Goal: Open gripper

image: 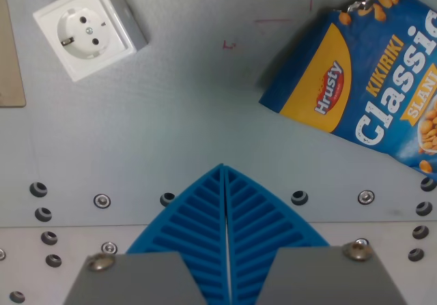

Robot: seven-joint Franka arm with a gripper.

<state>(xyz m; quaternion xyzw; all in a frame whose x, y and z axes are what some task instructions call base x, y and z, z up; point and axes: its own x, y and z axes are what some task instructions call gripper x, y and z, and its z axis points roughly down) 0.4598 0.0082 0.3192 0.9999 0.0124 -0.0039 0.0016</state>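
Up and left of the fingers [218, 182], a white socket [89, 28] is seen on the grey desk [198, 107]. Bottom centre, the blue ribbed fingers are pressed tip to tip, nothing gripped: opening is judged not yet begun. Up right, a peanut bag [369, 80] lies well apart.

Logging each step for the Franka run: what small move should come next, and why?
Probably just part the fingers. The hand is shut, its blue fingers pressed together with nothing between them, above bare table, clear of the peanut bag and socket.
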